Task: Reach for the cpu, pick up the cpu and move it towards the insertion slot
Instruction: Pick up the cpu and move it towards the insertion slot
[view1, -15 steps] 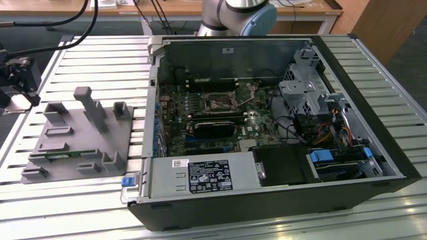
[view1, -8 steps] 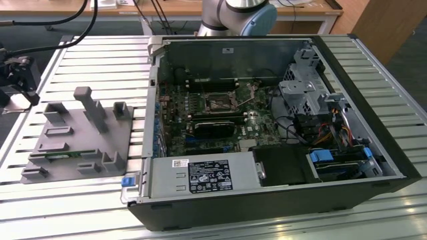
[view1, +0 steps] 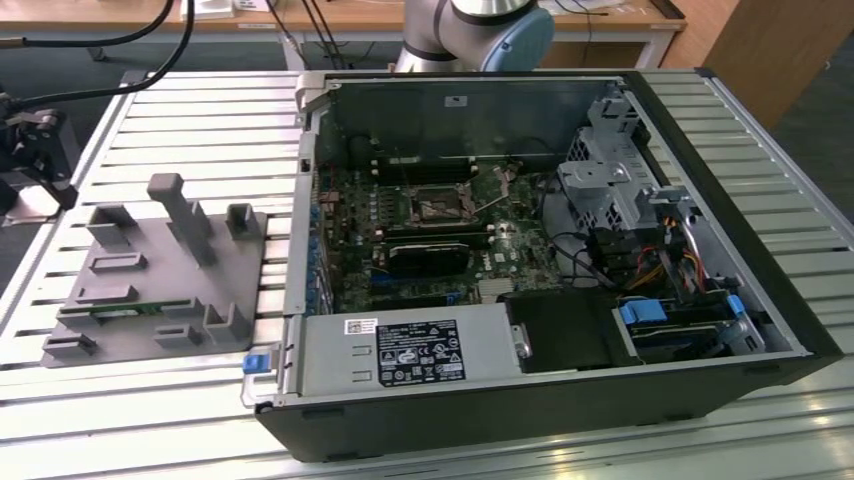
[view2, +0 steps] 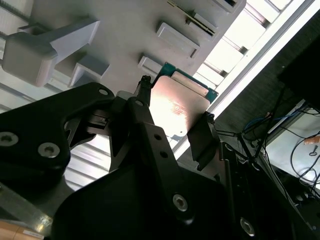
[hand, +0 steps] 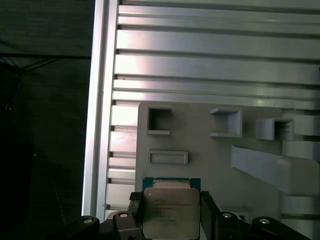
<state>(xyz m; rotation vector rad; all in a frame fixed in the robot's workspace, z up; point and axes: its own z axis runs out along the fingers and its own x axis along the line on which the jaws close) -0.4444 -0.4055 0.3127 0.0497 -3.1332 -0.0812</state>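
cpu is gripped between closed gripper jaws | held over grey fixture plate | insertion slot is seen well apart

Black gripper (silver screws) — grey arm, blue cap

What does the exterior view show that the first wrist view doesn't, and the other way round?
Exterior view: the open computer case with the insertion slot on its motherboard. First wrist view: the cpu gripped by the end effector, seen close up. Both: the grey fixture plate and the slatted table.
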